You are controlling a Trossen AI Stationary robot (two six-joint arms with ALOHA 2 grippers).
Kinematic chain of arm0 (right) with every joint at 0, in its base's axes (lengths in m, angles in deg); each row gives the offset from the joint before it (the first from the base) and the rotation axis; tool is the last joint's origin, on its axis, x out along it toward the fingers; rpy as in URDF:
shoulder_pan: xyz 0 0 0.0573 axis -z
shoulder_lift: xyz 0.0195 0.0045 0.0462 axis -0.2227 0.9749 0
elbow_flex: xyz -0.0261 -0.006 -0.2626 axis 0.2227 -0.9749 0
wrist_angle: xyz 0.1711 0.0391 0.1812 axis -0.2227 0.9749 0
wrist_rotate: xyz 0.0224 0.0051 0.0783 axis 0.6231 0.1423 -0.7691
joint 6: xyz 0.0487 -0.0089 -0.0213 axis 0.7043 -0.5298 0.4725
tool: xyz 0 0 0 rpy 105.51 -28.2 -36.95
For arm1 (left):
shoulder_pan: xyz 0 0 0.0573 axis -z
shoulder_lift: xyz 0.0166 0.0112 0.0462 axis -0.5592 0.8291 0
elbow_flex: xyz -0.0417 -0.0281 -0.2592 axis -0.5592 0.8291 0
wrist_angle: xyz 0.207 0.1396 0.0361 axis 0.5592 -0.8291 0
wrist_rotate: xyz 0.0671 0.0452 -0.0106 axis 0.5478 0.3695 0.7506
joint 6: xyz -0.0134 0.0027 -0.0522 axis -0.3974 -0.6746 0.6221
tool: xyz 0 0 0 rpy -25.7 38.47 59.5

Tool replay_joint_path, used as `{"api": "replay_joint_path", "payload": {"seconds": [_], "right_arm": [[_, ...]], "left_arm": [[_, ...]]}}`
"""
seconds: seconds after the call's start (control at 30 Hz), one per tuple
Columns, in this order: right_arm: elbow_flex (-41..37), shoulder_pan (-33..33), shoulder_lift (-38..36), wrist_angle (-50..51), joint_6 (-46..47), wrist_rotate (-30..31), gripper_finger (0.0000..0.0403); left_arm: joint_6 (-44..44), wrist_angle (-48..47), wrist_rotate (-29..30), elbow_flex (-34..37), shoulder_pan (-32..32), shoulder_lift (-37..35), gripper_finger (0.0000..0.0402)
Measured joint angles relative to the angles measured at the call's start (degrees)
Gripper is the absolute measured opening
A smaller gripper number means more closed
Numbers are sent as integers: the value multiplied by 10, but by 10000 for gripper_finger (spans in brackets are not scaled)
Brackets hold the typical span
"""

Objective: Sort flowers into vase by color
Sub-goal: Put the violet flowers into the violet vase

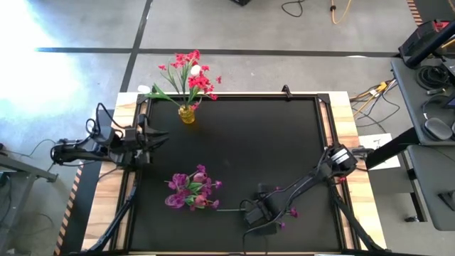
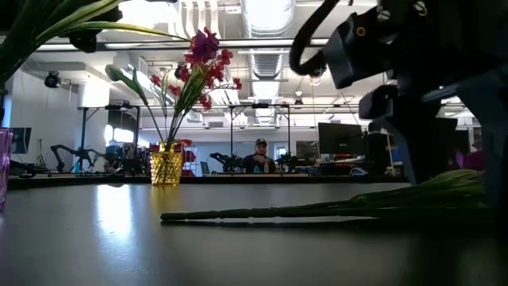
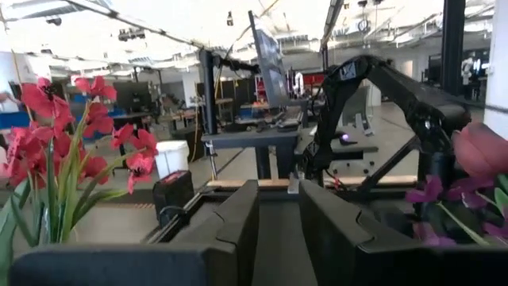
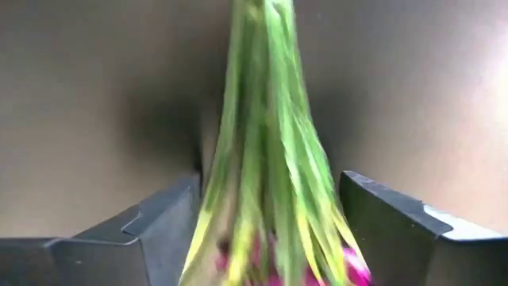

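the right pincer (image 1: 257,215) sits low over the near middle of the black bench (image 1: 284,142), its two fingers (image 4: 151,230) spread wide on either side of a purple-magenta sprig (image 4: 270,159). the sprig lies flat on the bench between them, touching neither finger in the right wrist view, so the pincer is released around it and not gripping. in the low view the sprig's thin green stem (image 2: 262,213) stretches along the bench surface away from the dark arm. small magenta blooms (image 1: 293,212) show just beside the pincer in the high view.

a purple vase (image 2: 3,167) shows at the edge of the low view, and purple flowers (image 1: 190,190) gather at that spot near the bench's near left part. a yellow vase (image 1: 187,114) stands at the far left edge of the bench, upright, holding red-pink flowers (image 1: 192,71) and one white bud (image 1: 195,70).

the left pincer (image 1: 158,136) hovers at the left side of the bench, between the two vases, its fingers (image 3: 238,226) parted by a narrow gap with nothing between them. a person (image 2: 260,157) sits in the room behind.
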Motion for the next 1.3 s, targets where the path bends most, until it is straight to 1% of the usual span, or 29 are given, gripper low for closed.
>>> {"api": "replay_joint_path", "payload": {"seconds": [0.1, 0.2, 0.33, 0.4, 0.5, 0.63, 0.7, 0.73, 0.83, 0.87, 1.0, 1.1, 1.17, 1.23, 1.3], "right_arm": [[-10, 0, -18, 12, 11, 5, 269], [-17, 0, -18, 6, 19, -2, 246], [-22, 0, -18, 23, 19, -2, 210], [-23, 0, -18, 53, 16, -2, 183], [-22, 1, -18, 89, 2, -1, 129], [-1, 2, -18, 175, -21, 21, 52], [19, 4, -18, 225, -37, 51, 23], [29, 4, -18, 255, -43, 72, 18], [73, 10, -18, 347, -61, 152, 20], [87, 12, -19, 363, -72, 181, 21], [124, 26, -35, 349, -177, 268, 22], [151, 43, -38, 360, -232, 336, 22], [163, 57, -37, 357, -267, 378, 22], [171, 71, -37, 347, -310, 413, 22], [174, 85, -37, 333, -352, 440, 22]], "left_arm": [[2, -37, 0, -18, 0, 1, 77], [6, -35, 0, -20, 0, 1, 77], [7, -34, 0, -20, 0, 2, 77], [19, -34, 0, -20, 0, 2, 77], [41, -41, -1, -27, 0, 3, 77], [62, -76, -2, -67, 0, 20, 77], [72, -110, -2, -99, 0, 37, 77], [80, -133, -1, -119, 0, 47, 77], [105, -211, -1, -182, 0, 90, 77], [114, -238, 0, -202, 0, 108, 77], [149, -332, 1, -274, 0, 188, 77], [163, -378, 4, -305, 0, 249, 77], [164, -390, -3, -320, 0, 282, 77], [165, -393, -22, -328, 0, 308, 77], [165, -392, -65, -338, -3, 329, 73]]}}
